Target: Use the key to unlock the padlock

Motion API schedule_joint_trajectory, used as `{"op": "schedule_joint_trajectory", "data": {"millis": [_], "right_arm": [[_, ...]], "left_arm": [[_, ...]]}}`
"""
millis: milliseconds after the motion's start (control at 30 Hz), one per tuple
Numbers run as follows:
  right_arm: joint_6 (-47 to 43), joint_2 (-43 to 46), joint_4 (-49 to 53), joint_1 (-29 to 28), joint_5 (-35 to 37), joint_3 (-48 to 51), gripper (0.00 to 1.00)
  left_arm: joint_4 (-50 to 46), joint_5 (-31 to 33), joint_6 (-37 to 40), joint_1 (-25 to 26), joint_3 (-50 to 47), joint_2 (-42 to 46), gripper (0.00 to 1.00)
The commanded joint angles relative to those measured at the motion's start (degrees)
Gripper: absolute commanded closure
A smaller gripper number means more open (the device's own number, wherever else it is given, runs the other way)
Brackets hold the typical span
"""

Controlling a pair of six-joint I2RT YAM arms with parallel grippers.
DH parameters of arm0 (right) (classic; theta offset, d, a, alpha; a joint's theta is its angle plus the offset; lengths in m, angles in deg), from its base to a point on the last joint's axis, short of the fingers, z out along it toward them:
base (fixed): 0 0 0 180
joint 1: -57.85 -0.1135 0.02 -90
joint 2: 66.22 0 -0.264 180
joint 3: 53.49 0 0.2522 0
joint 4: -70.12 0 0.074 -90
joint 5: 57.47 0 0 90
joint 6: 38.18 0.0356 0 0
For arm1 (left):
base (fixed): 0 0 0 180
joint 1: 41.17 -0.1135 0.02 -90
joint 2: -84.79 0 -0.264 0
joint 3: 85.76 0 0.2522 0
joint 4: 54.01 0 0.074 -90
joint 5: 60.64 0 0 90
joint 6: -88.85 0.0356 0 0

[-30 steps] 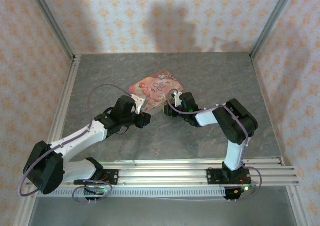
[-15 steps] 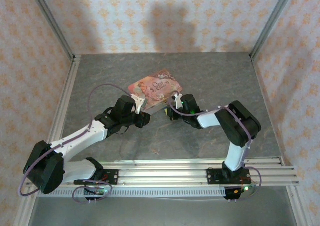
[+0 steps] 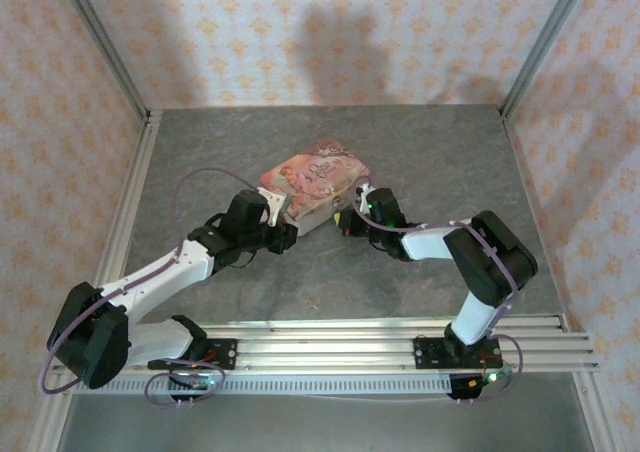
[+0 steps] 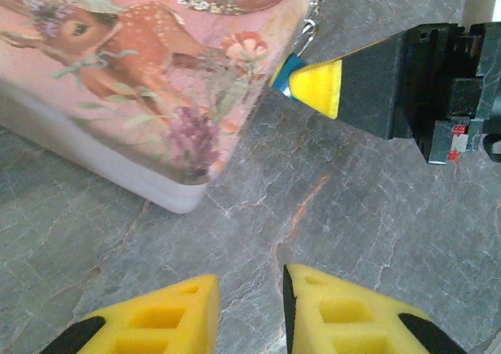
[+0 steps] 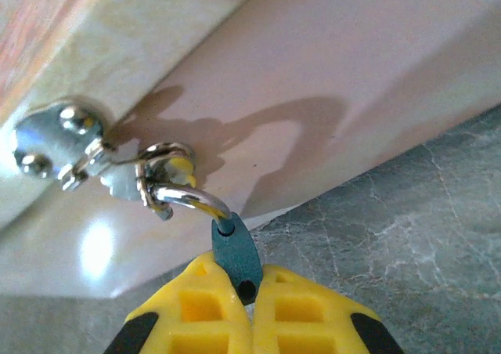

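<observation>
The pink tin (image 3: 312, 177) is seen on the grey table (image 3: 440, 152), a little toward twelve o'clock from the middle, lid up and painted with a fawn. The right gripper (image 5: 249, 279) is set in at the tin's four o'clock side, and there it is: the jaws are clamped tight on the padlock (image 5: 235, 248), the small teal body pinched edge-on between the two yellow pads (image 5: 313, 315). The padlock is found hanging against the tin's pale side wall. Its silvery shackle (image 5: 188, 196) is curved away toward ten o'clock and is threaded through the ring of a metal hasp (image 5: 59, 142) riveted near the lid's seam. Whether the shackle is latched cannot be told. From the left wrist camera the same grip is picked out at one o'clock, a sliver of teal wedged between the tin's edge and a yellow fingertip. The left gripper (image 4: 249, 295) is held at the tin's seven o'clock corner, near it but apart. Its jaws are parted a little, bare table is seen through the gap, and nothing is held between them.
</observation>
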State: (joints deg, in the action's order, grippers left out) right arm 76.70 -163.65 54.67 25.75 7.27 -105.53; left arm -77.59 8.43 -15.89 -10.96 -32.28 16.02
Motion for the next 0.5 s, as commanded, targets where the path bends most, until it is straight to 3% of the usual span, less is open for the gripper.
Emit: {"op": "schedule_joint_trajectory", "data": {"millis": [0, 300, 467], "right_arm": [[10.2, 1.3, -6.9, -0.1, 2.2, 0.0, 1.0], [22.5, -2.5, -9.1, 0.0, -1.5, -1.3, 1.0], [24.3, -1.3, -0.9, 0.0, -1.6, -2.8, 1.0]], "left_arm": [[-1.3, 1.5, -0.9, -0.6, 1.4, 1.3, 0.72], [-3.2, 2.3, -1.5, -1.2, 0.5, 3.6, 0.72], [-3.2, 2.7, -1.7, -1.4, -0.1, 4.6, 0.72]]}}
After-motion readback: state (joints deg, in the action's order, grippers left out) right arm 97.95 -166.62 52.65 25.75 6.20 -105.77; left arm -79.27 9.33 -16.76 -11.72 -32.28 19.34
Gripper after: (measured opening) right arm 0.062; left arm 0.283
